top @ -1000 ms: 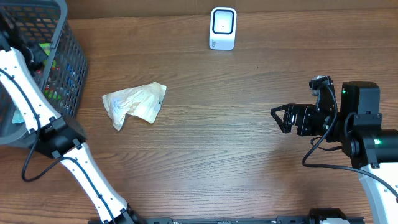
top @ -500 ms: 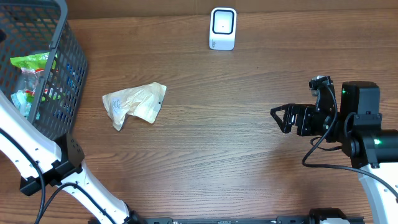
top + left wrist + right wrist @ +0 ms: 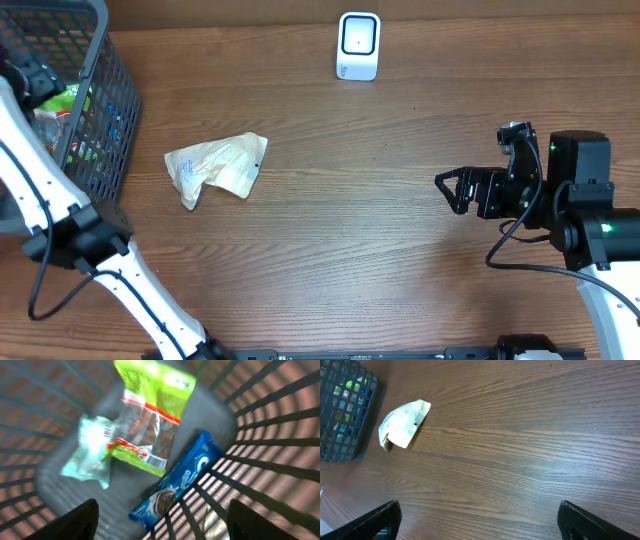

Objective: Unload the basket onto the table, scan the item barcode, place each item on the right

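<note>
Basket [image 3: 108,95]: dark plastic grid at the far left edge of the table [image 3: 330,280]; every place below is given from it.
Left gripper [image 3: 163,506]: inside the basket, above its floor, pointing down at the goods; the two fingers stand wide apart with nothing between them, so it grips nothing.
Pale teal packet [image 3: 90,455]: on the basket floor, on the left side in the wrist view, touching the green bag; blurred.
Green snack bag [image 3: 150,415]: flat on the basket floor, clear window in its middle and a white barcode label at its lower corner, facing up.
Blue cookie pack [image 3: 185,477]: on the basket floor against the side wall, one end just under the green bag's label corner.
Crumpled cream packet [image 3: 215,165]: outside the basket, on the bare table just to its right, not touching it.
Scanner [image 3: 358,45]: small white unit well to the right of the basket, near the table's far edge.
Right gripper [image 3: 447,190]: far from the basket, at the opposite side of the table, fingers spread to their widest and empty, pointing towards the basket.
</note>
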